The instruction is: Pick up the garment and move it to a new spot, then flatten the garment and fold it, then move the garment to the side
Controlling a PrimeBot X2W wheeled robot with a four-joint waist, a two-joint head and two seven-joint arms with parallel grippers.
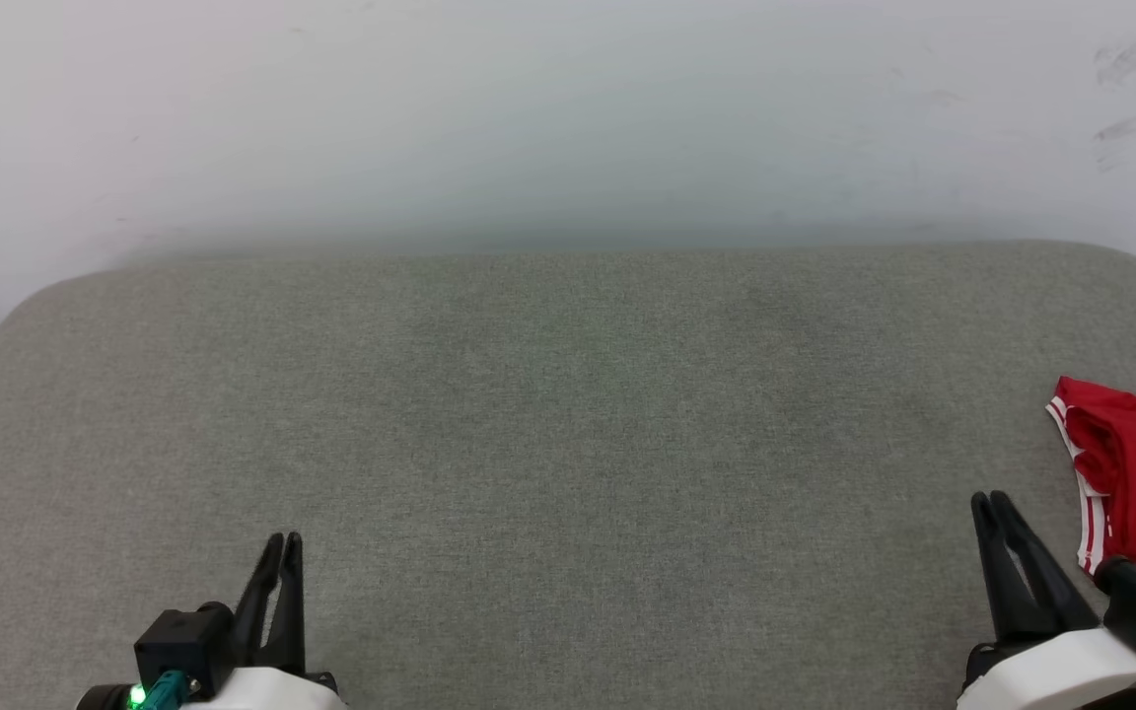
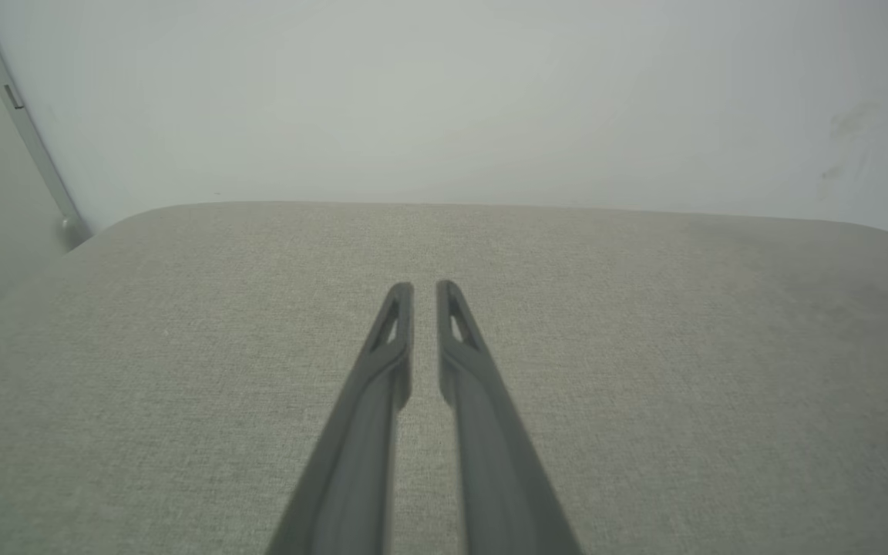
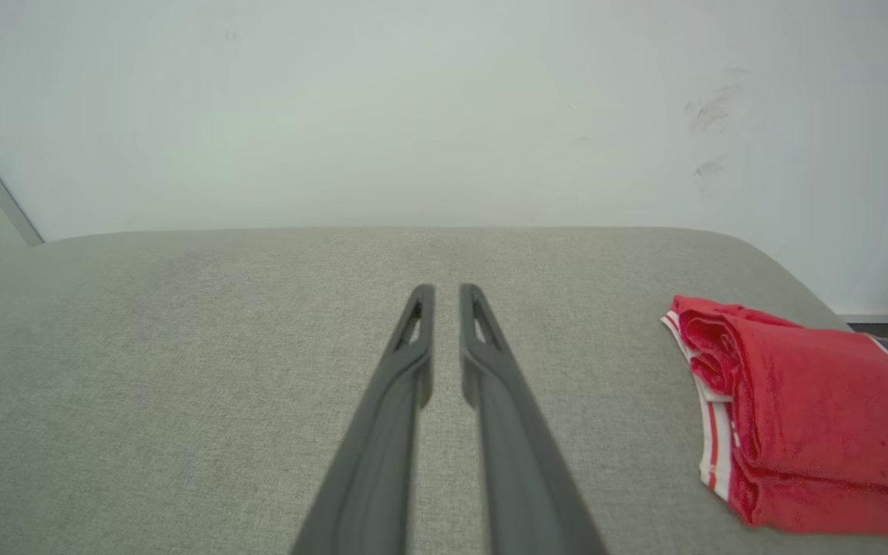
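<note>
Grey cushioned worktop (image 1: 548,444) lies before me; the garment (image 3: 814,416) sits folded at its right edge. My left tool (image 1: 282,540) and right tool (image 1: 990,499), both nearly pressed together, hold nothing; best to park clear.

A grey fabric-covered surface (image 1: 568,444) with rounded corners spans the lower frame. A white wall (image 1: 568,118) with dark scuff marks (image 1: 1130,59) at upper right stands behind it.
</note>
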